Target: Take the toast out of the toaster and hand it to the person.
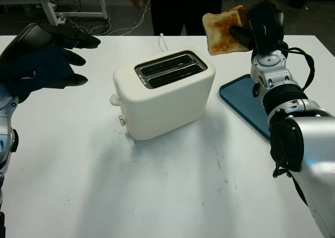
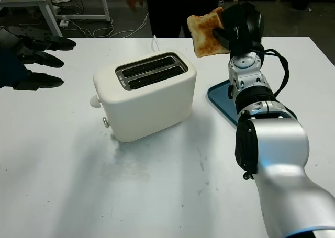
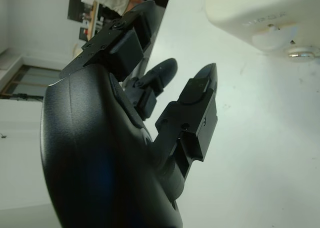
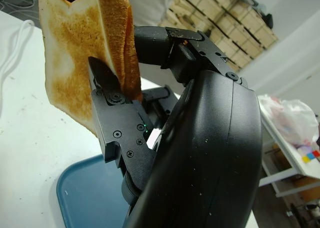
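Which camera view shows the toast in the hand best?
The right wrist view: the toast sits close up, pinched in the right hand. Both eye views show it smaller, raised above the blue tray.

One white toaster (image 1: 163, 94) with two slots is sitting on the desk (image 1: 157, 196). One blue tray (image 1: 242, 99) is lying beside it. Two slices of toast (image 1: 225, 32) are showing together. One person (image 1: 183, 8) is standing behind the desk.
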